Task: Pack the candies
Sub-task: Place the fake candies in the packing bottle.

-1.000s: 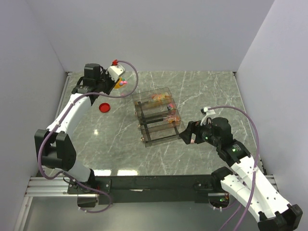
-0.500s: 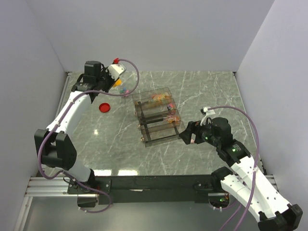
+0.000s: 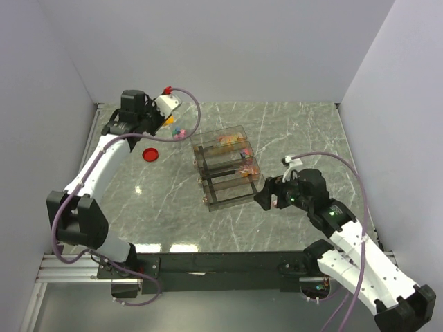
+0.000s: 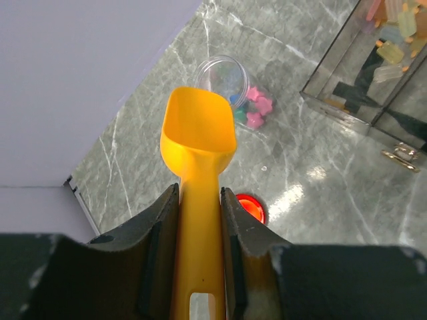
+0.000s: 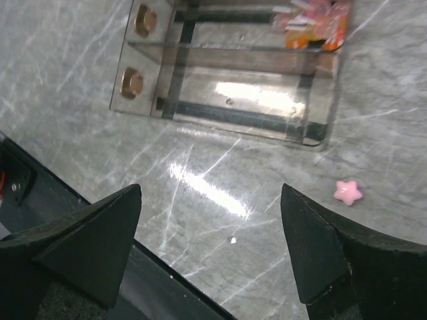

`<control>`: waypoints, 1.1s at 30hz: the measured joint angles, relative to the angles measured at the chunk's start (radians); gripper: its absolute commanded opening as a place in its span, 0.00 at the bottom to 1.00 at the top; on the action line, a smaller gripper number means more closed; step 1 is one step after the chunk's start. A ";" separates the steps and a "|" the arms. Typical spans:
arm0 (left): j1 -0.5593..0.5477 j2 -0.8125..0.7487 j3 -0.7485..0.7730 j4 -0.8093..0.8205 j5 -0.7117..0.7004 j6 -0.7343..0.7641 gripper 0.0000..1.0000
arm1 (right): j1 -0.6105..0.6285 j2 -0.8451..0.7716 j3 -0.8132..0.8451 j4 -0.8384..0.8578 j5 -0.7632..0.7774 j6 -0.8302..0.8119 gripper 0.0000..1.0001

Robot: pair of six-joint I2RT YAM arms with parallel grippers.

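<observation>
My left gripper (image 4: 199, 193) is shut on the handle of the yellow scoop (image 4: 199, 133), whose bowl shows no candy inside. Just beyond its tip a clear jar (image 4: 223, 72) lies on its side with pink and blue-green candies (image 4: 256, 111) inside it; from above they show as a small cluster (image 3: 177, 131). More candies (image 3: 228, 142) lie in the far and middle compartments of the clear box (image 3: 208, 200). My right gripper (image 5: 210, 200) hangs open over bare table near the box's near end, with one pink star candy (image 5: 347, 191) loose on the table beside it.
A flat red lid (image 3: 149, 154) lies on the table left of the box and shows under the scoop handle (image 4: 250, 207). Walls close the table at the back and both sides. The box has metal latches (image 5: 133, 83) on its near-left side.
The left gripper has barely moved. The right gripper has shifted slightly left toward the box.
</observation>
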 measured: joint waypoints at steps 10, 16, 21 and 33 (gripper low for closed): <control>0.000 -0.423 -0.429 0.243 0.107 -0.169 0.04 | 0.219 0.306 0.124 0.082 0.099 0.015 0.87; 0.009 -0.660 -0.665 0.398 0.165 -0.305 0.05 | 0.292 0.549 0.272 0.209 0.138 0.023 0.83; 0.013 -0.829 -0.814 0.467 0.162 -0.430 0.04 | 0.328 0.800 0.438 0.287 0.167 0.031 0.79; 0.014 -0.940 -0.865 0.559 -0.028 -0.581 0.06 | 0.379 1.222 0.760 0.278 0.254 0.023 0.53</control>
